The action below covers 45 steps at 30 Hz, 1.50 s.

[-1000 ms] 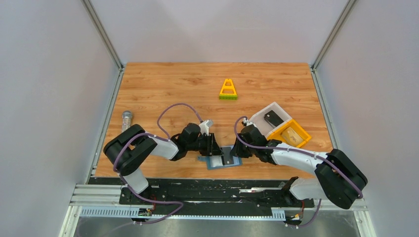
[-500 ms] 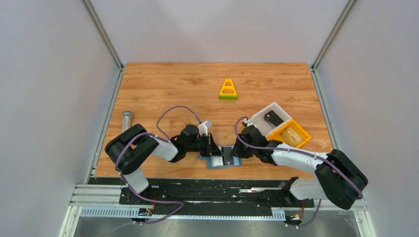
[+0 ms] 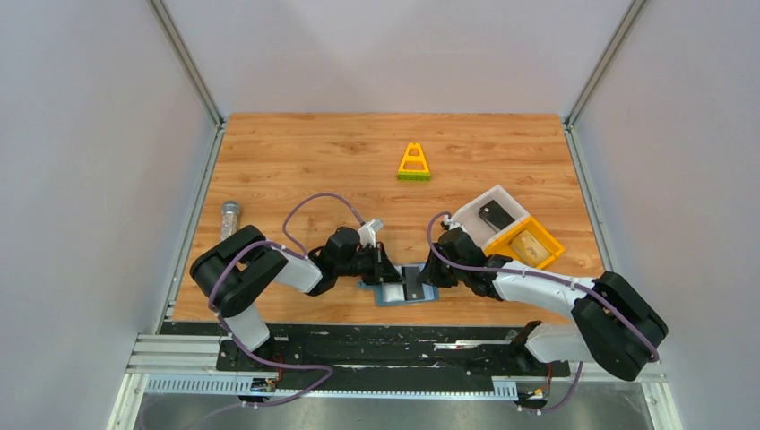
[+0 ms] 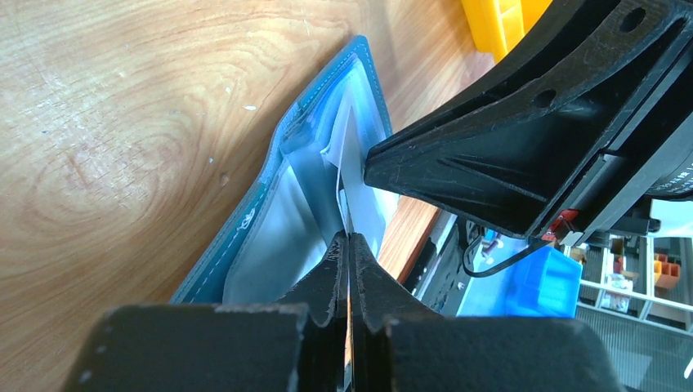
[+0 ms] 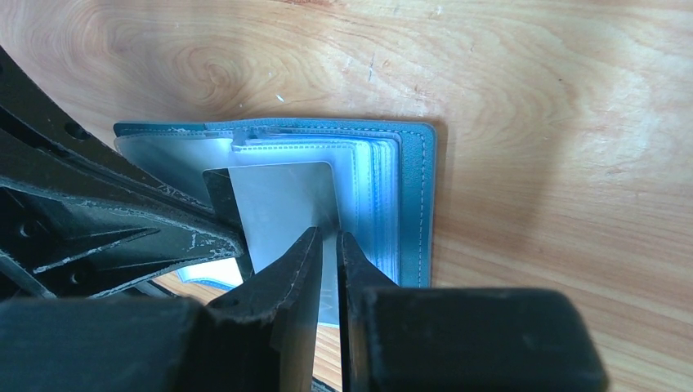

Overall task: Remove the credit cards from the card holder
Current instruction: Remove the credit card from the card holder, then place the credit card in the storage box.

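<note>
The slate-blue card holder [image 3: 394, 296] lies open near the table's front edge between both arms. Its clear sleeves fan out in the right wrist view, above the blue cover [image 5: 413, 204]. My right gripper [image 5: 329, 237] is shut on the edge of a clear sleeve of the card holder. My left gripper [image 4: 347, 242] is shut, its tips pinching the edge of the dark card that sticks out of the sleeve. From above, the left gripper [image 3: 389, 271] and the right gripper [image 3: 424, 276] face each other over it. A dark card [image 3: 495, 215] lies in the white bin.
A white bin [image 3: 473, 208] and a yellow bin [image 3: 548, 242] stand at the right, just behind my right arm. A yellow triangular toy [image 3: 413, 163] sits mid-table at the back. A small grey cylinder [image 3: 229, 215] lies at the left edge.
My left gripper has closed from partly open to shut at the wallet's sleeves. The right gripper has kept its hold on the sleeve. Both arms have barely moved.
</note>
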Motion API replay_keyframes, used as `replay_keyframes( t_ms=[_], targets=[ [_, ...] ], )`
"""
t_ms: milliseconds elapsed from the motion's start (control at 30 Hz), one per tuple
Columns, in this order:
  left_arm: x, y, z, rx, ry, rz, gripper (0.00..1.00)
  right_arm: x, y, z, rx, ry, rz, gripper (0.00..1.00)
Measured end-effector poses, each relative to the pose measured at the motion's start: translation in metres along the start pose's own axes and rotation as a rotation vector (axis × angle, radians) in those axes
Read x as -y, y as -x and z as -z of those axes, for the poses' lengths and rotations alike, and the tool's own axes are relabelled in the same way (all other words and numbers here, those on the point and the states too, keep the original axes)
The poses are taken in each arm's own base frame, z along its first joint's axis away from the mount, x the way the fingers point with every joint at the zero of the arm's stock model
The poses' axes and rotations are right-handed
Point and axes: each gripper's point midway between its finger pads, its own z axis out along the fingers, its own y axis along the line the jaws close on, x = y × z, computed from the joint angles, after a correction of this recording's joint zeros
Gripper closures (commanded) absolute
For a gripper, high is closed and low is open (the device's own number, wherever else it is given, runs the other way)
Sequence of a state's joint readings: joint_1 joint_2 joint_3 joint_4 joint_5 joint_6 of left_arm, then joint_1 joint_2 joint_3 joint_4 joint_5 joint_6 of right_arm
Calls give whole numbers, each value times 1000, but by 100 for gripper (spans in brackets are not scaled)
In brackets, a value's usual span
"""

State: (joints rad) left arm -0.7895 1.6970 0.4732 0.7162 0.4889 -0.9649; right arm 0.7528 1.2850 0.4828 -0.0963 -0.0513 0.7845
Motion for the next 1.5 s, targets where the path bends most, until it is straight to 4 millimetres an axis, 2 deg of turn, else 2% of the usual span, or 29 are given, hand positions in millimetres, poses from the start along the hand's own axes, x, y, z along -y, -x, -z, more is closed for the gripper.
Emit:
replay_keyframes(
  t_ms=[400, 600, 1000, 1100, 1200, 1300, 1400, 1500],
  targets=[
    [-4, 2, 14, 16, 17, 9, 100, 1, 1, 0, 6, -1, -10, 86],
    [0, 6, 25, 27, 24, -15, 100, 3, 2, 2, 9, -9, -13, 86],
    [6, 2, 53, 12, 81, -111, 100, 4, -1, 15, -18, -3, 56, 80],
    [8, -2, 62, -4, 94, -137, 100, -11, 6, 29, -3, 59, 127, 78],
    [14, -3, 70, -13, 90, -166, 100, -38, 22, 49, 36, 162, 221, 77],
    [30, -2, 78, -29, 52, -210, 100, -66, 35, 68, 69, 269, 321, 77],
    [50, -3, 85, -53, -13, -250, 100, -82, 36, 79, 62, 349, 406, 74],
    [65, -8, 91, -87, -77, -273, 100, -88, 26, 85, 17, 407, 463, 69]
  ],
)
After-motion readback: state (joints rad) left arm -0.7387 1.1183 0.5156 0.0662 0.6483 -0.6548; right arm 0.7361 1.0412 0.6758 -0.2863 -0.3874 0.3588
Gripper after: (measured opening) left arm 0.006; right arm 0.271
